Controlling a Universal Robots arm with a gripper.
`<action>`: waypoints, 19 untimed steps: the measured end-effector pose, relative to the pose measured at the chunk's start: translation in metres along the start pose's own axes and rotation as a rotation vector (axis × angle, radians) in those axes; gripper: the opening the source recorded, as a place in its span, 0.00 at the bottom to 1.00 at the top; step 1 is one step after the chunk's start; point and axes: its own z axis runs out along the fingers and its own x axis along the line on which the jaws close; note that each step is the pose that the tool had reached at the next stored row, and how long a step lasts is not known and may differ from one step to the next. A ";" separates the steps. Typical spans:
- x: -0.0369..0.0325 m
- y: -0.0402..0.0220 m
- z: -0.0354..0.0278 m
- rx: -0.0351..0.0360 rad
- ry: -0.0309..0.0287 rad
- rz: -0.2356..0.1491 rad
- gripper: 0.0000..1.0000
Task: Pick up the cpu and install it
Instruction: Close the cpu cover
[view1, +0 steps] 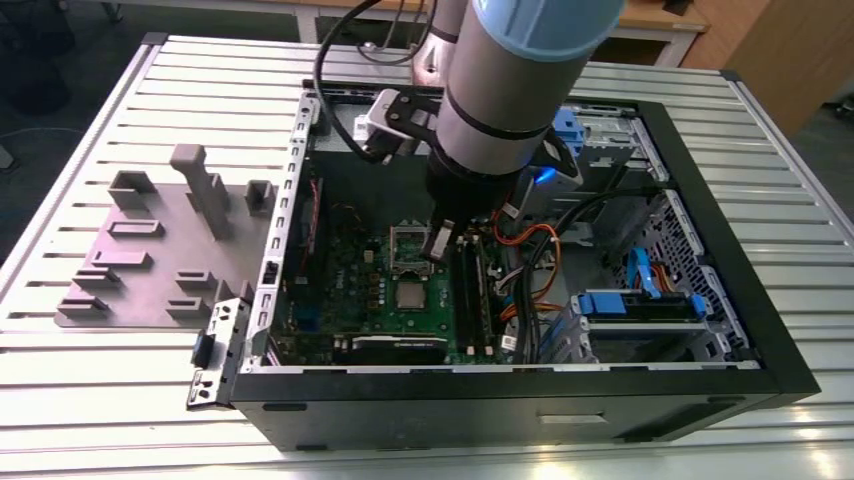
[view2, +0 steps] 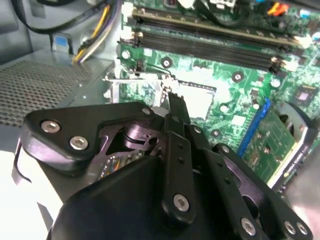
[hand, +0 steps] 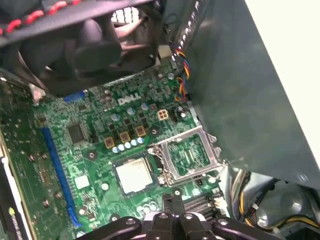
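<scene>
The cpu (view1: 410, 292) is a small silver square lying flat in its socket on the green motherboard (view1: 350, 290) inside the open computer case. In the first wrist view the cpu (hand: 132, 175) sits beside the hinged metal frame (hand: 190, 155), which is flipped open. My gripper (view1: 437, 243) hangs over that frame (view1: 404, 245), just above the board and a short way from the cpu. Its thin fingers (hand: 172, 201) are shut together with nothing between them. In the second wrist view the fingertip (view2: 176, 102) points at the socket area (view2: 198, 102).
Case walls (view1: 287, 240) box in the board. Memory slots (view1: 467, 290) and orange cables (view1: 527, 250) lie close to the exterior view's right of the socket, with blue drive bays (view1: 641, 305) beyond. A fan (hand: 95, 45) borders the board. A grey fixture plate (view1: 154, 255) lies outside the case.
</scene>
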 end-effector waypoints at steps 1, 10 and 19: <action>-0.0005 -0.0012 0.0002 -0.0048 -0.0072 0.000 0.11; -0.0022 -0.0058 0.0090 -0.0277 -0.0600 -0.004 0.11; -0.0019 -0.0064 0.0140 -0.0285 -0.0618 -0.004 0.11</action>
